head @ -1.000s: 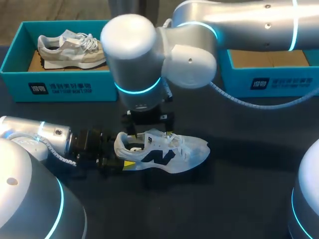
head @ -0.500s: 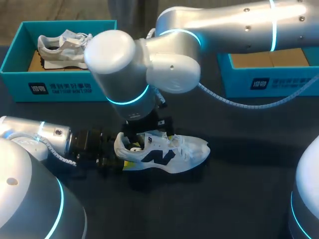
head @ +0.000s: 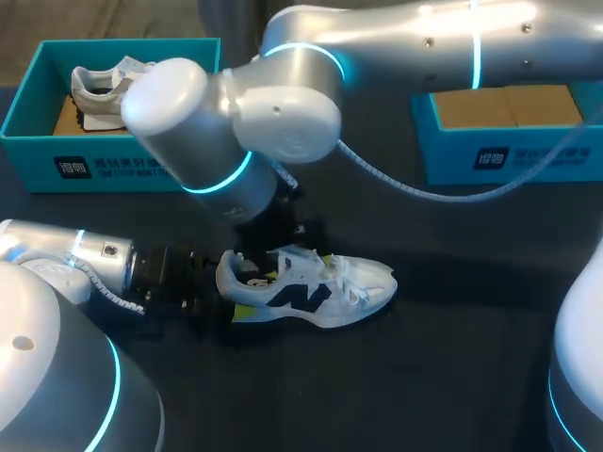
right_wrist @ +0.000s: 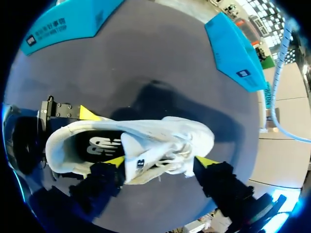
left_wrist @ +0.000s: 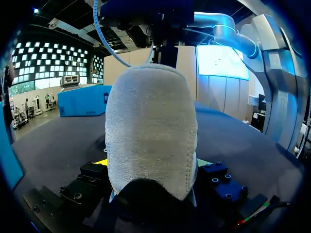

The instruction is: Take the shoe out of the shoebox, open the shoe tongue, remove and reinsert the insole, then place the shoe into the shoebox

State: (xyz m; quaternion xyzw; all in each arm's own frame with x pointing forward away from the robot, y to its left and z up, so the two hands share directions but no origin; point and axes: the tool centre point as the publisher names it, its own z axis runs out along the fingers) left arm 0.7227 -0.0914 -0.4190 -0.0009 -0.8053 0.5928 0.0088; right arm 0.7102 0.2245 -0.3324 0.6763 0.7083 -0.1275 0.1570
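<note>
White shoe (head: pixel 325 294) on dark table (head: pixel 452 377), teal shoebox (head: pixel 198 168) nearby

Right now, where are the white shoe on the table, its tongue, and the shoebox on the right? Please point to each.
white shoe (head: pixel 325 294), head view, on its side panel.
tongue (right_wrist: pixel 133 150), right wrist view, on the raised flap.
right shoebox (head: pixel 448 151), head view, on its front wall.

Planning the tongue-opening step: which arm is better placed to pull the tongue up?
Right. The right gripper, open, hangs over the shoe with the tongue between its fingers; the left gripper clamps the heel.
</note>
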